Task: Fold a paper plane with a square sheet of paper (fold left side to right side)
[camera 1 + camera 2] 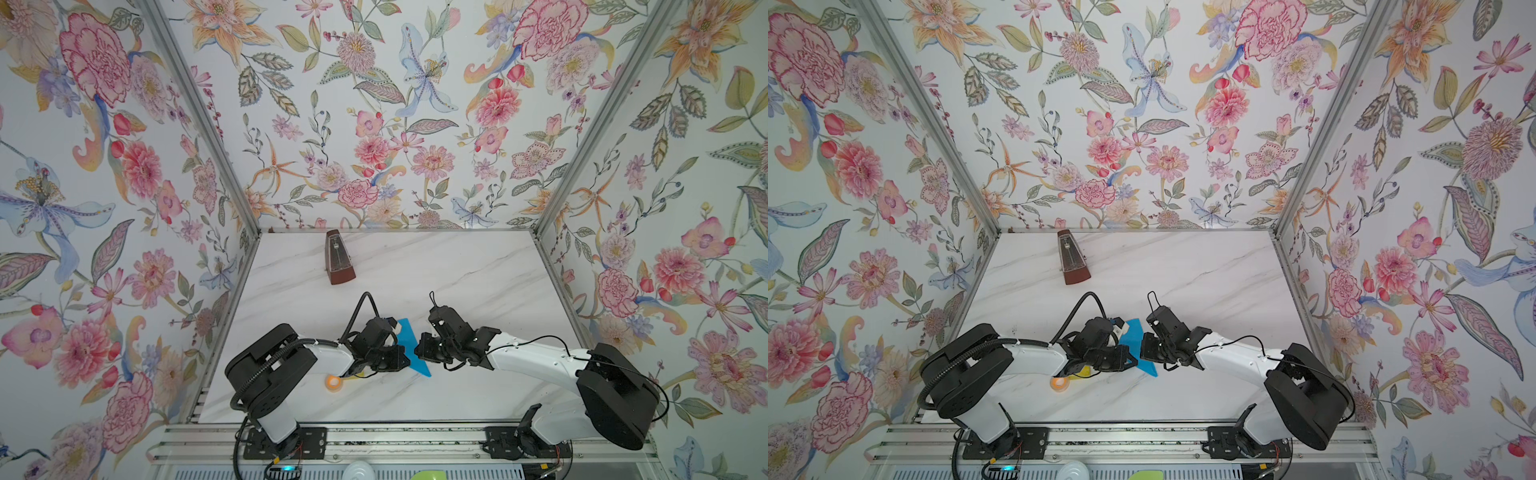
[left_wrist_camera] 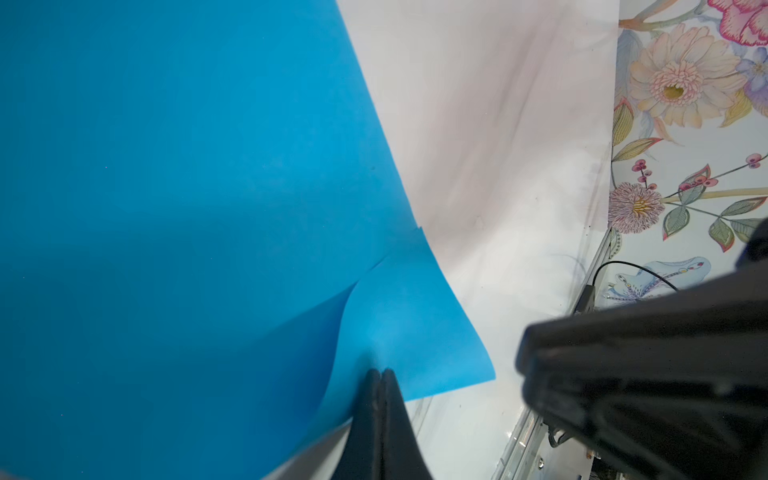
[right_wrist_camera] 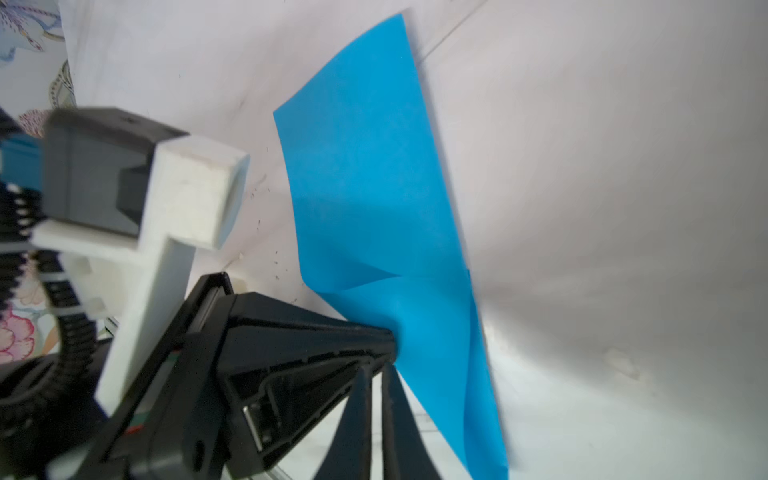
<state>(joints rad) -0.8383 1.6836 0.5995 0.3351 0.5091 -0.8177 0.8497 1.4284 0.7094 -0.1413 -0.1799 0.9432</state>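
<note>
We see the blue paper (image 1: 410, 337) near the middle of the marble table (image 1: 457, 270), tilted up between our two arms. Our left gripper (image 2: 380, 374) is pinched tight on its edge, and the paper bends there. Our right gripper (image 3: 376, 376) is closed too, right at the paper, but we cannot tell if it grips it. The brown metronome (image 1: 340, 259) sits far back.
</note>
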